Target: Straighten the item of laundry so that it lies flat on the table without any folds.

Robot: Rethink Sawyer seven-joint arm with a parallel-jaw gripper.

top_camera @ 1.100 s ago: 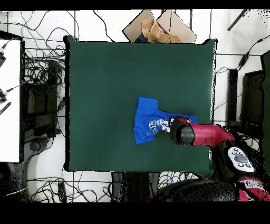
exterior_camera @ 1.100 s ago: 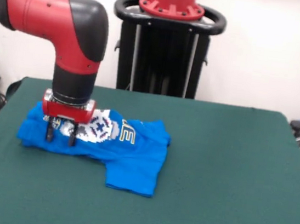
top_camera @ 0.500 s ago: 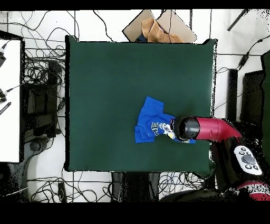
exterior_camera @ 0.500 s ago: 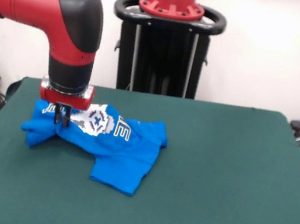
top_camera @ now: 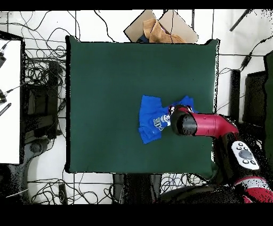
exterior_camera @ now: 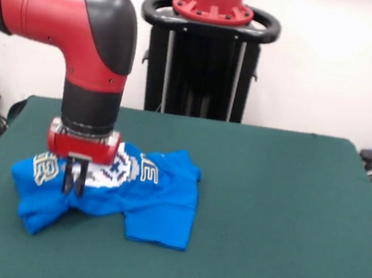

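The blue T-shirt (exterior_camera: 134, 197) lies crumpled on the green desk (exterior_camera: 279, 213), in the part of it toward the left edge in the front view and well away from the right edge. In the overhead view the T-shirt (top_camera: 152, 120) sits right of the desk's (top_camera: 106, 85) middle, nearer the bottom edge than the top. The cloth is bunched and folded: a sleeve or corner hangs in a lump at the left front, and a flatter flap spreads toward the front edge on the right. The white pixel print and some yellow-white letters show on top, partly hidden behind the arm.

The red and black arm (exterior_camera: 83, 36) comes down over the left part of the shirt. The fingers (exterior_camera: 74, 178) stand close together, narrow, pinching a fold of the blue cloth near the print, which rises a little to them. From above, the arm (top_camera: 205, 125) covers the shirt's right part, so the fingers are hidden in that view.
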